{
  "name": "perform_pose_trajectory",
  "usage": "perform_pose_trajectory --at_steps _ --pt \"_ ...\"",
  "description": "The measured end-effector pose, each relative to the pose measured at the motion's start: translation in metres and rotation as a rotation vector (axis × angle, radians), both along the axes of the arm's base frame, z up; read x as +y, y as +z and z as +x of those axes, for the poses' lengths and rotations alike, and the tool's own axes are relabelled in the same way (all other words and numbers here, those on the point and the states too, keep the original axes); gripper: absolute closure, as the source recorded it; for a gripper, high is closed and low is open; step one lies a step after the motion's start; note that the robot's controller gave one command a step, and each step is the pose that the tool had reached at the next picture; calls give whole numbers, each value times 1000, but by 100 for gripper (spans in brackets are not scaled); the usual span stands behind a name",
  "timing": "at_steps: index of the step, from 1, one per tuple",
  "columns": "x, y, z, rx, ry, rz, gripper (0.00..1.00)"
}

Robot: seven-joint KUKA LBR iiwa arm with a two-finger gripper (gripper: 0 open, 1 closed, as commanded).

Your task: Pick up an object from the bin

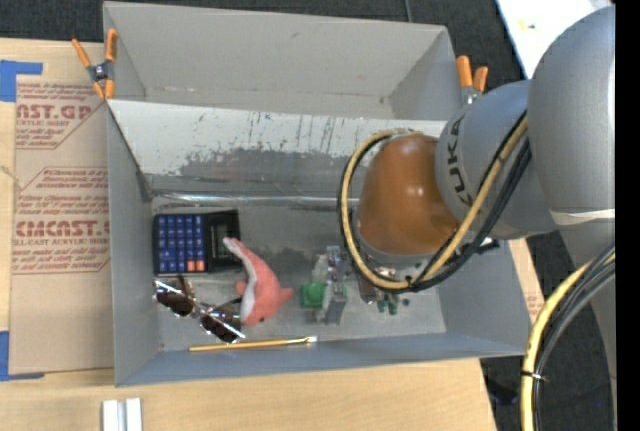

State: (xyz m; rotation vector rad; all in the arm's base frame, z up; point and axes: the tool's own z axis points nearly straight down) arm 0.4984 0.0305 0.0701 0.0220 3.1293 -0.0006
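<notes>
Gripper point(333, 287) was low over the floor of the bin point(270, 49), near the front wall | open or closed: could not be told | small green thing point(313, 295) lay just beside it | pink toy point(262, 287), calculator point(195, 241), sunglasses point(200, 309) and pencil point(250, 344) lay toward the view's left

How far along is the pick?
Approach looks done: the gripper is low in the bin, right beside a small green object near the front wall. Nothing is visibly held, so no grasp is confirmed. Left: grip and lift. The calculator, pink toy, sunglasses and yellow pencil lie apart from it, toward the view's left.
</notes>
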Motion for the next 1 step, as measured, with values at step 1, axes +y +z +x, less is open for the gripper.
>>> perform_pose_trajectory --at_steps 1 --pt "0 0 0 0 0 0 100"
